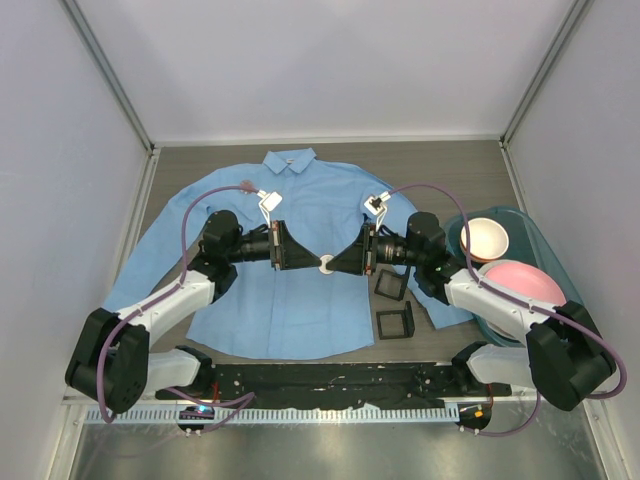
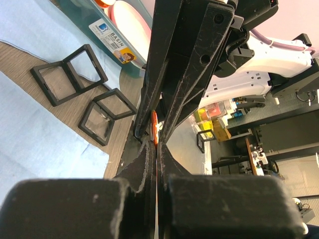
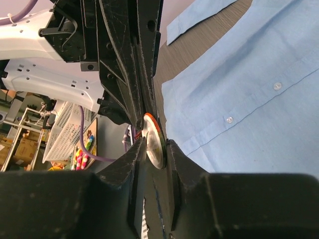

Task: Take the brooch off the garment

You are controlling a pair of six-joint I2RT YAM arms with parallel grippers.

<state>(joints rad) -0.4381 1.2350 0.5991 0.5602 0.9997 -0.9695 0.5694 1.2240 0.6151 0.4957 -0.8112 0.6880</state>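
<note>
**Left gripper (image 1: 312, 262) clenched on a small round brooch (image 1: 326, 264) with a silvery face and orange rim**

Both arms reach inward and meet tip to tip at the centre of the top view. The left gripper's fingers are pressed together on the edge of the brooch. Its own wrist view shows only a thin orange sliver between them.

From the other side, the right gripper (image 1: 340, 264) has its jaws slightly apart, one on each face of the disc and close against it. I cannot tell whether they actually press it.

The brooch sits over the lower middle of the light blue long-sleeved button-front shirt (image 1: 320, 200), near the button line. The shirt lies spread flat on the grey wood-grain table (image 1: 440, 165) with its collar toward the top of the frame. Whether the brooch is still pinned to the cloth cannot be made out.

Two black square frames (image 1: 391, 285) lie right of centre, just beside the shirt's hem. A teal plastic basin (image 1: 545, 245) at the right edge holds a cream bowl (image 1: 486, 238) and a pink bowl (image 1: 525, 282).
</note>
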